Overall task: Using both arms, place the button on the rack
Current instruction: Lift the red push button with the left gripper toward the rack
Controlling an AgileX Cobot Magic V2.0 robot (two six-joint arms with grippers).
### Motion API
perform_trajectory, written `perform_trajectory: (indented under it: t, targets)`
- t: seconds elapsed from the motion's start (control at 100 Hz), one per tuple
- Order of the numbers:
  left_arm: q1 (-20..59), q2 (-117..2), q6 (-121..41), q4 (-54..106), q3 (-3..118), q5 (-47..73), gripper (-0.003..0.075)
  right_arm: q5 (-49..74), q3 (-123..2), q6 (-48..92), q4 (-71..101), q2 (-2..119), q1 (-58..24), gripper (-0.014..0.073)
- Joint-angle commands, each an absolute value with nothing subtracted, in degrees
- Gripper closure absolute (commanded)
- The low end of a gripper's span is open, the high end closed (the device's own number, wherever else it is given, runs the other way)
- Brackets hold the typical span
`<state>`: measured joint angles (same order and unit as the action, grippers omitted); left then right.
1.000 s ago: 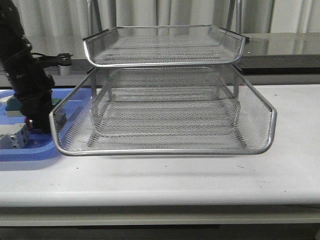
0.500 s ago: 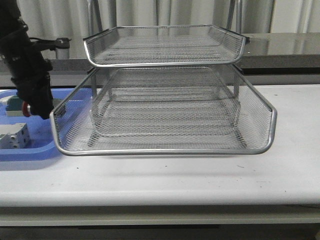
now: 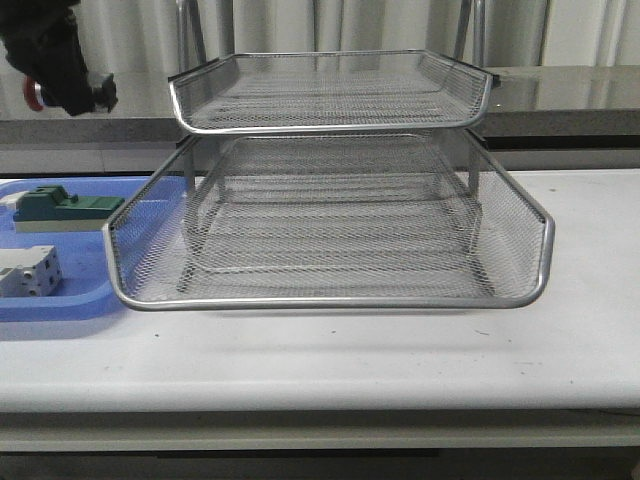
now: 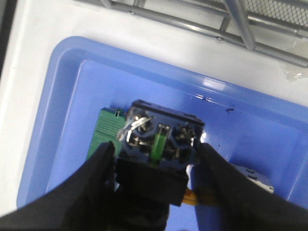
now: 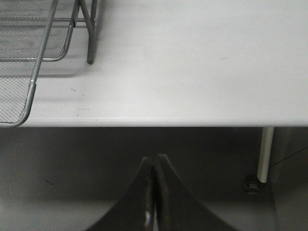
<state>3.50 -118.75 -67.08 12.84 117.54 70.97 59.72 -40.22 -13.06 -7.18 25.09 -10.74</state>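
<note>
L gripper [image 4: 154, 163] is clamped on the button [image 4: 161, 139], held in the air over the blue tray [image 4: 62, 96]; front view shows it high at the upper left, beside and apart from the rack's [image 3: 330, 215] top tier, a bit of red cap just visible. White table [image 3: 400, 360] in front of and to the right of the rack is bare. Rack's front rim overlaps the blue tray's right edge in front view; its legs stand near the tray's far rim. In the tray: green block [image 3: 62, 208] and white terminal block [image 3: 28, 272], apart. R gripper [image 5: 153, 192] fingers pressed together, holding nothing, high off the table's edge.
</note>
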Motion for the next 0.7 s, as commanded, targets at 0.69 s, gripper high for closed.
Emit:
perform_trajectory:
  t: [0.69]
  targets:
    - [19.8, -99.4, -54.3, 10.1, 111.3, 72.6, 0.0741, 56.4, -42.2, -12.9, -8.1, 25.6, -10.7, 0.0703]
